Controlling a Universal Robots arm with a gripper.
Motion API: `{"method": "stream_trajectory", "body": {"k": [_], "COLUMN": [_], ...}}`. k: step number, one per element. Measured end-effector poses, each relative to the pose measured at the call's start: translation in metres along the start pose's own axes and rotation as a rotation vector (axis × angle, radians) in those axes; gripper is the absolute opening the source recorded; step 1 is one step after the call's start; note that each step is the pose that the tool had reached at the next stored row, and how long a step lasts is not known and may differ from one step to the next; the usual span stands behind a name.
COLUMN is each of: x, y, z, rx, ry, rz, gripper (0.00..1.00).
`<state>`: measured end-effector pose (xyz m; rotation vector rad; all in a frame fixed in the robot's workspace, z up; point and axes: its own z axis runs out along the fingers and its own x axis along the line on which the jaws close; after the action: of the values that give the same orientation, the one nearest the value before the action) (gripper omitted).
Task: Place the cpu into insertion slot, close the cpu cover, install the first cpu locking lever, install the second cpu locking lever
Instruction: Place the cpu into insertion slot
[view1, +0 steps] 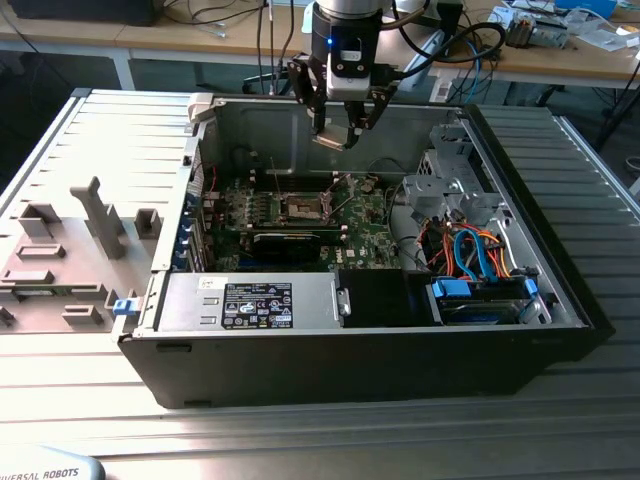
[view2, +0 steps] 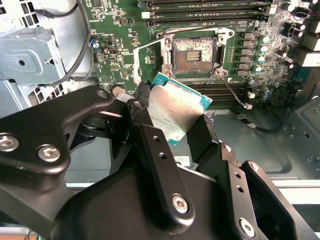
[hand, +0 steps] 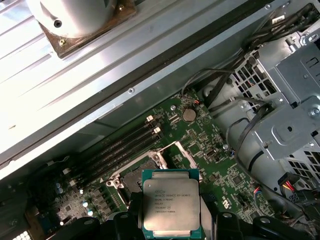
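Gripper (view1: 337, 130) is hanging in the upper centre of the exterior view, above the open computer case (view1: 560, 300), with its black fingers (view2: 142, 107) clamping the cpu (view2: 177, 112) by two opposite edges.

The cpu is being held well clear of the board, above and apart from the insertion slot (view2: 194, 52). It is lying roughly level, metal top facing the wrist cameras. Being slightly oblong, it is showing a longer axis.

In both wrist views it is showing a silver-grey lid with faint print and a thin teal-green border.

The slot is sitting uncovered, dark-centred with a metallic rim, on the green motherboard (view1: 365, 225). The cpu cover (hand: 186, 154) appears to be standing raised beside it.

Long memory slots (view2: 200, 12) are running alongside. A black card (view1: 285, 240) is lying below the slot in the exterior view, and orange and blue cables (view1: 470, 250) are bunching toward the exterior view's right.
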<state>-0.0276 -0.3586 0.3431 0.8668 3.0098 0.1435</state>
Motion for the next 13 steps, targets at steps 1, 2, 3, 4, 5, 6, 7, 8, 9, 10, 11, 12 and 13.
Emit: {"method": "stream_trajectory", "body": {"k": [1, 2, 3, 4, 5, 6, 7, 8, 9, 10, 11, 12, 13], "x": [0.0000, 0.0000, 0.0000, 0.0000, 0.0000, 0.0000, 0.0000, 0.0000, 0.0000, 0.0000, 0.0000, 0.0000, 0.0000], "y": [0.0000, 0.0000, 0.0000, 0.0000, 0.0000, 0.0000, 0.0000, 0.0000, 0.0000, 0.0000, 0.0000, 0.0000, 0.0000], "z": [0.0000, 0.0000, 0.0000, 0.0000, 0.0000, 0.0000, 0.0000, 0.0000, 0.0000, 0.0000, 0.0000, 0.0000, 0.0000], "rx": [0.0000, 0.0000, 0.0000, 0.0000, 0.0000, -0.0001, 0.0000, 0.0000, -0.0001, 0.0000, -0.0002, -0.0005, -0.0004], "ry": [0.0000, 0.0000, -0.0001, -0.0002, -0.0002, -0.0003, -0.0003, -0.0003, -0.0004, -0.0004, -0.0013, -0.0022, -0.0023], "rz": [0.000, 0.000, 0.001, 0.001, 0.002, 0.003, 0.003, 0.004, 0.004, 0.004, 0.014, 0.025, 0.025], "gripper": [0.54, 0.54, 0.54, 0.54, 0.54, 0.54, 0.54, 0.54, 0.54, 0.54, 0.54, 0.54, 0.54]}}
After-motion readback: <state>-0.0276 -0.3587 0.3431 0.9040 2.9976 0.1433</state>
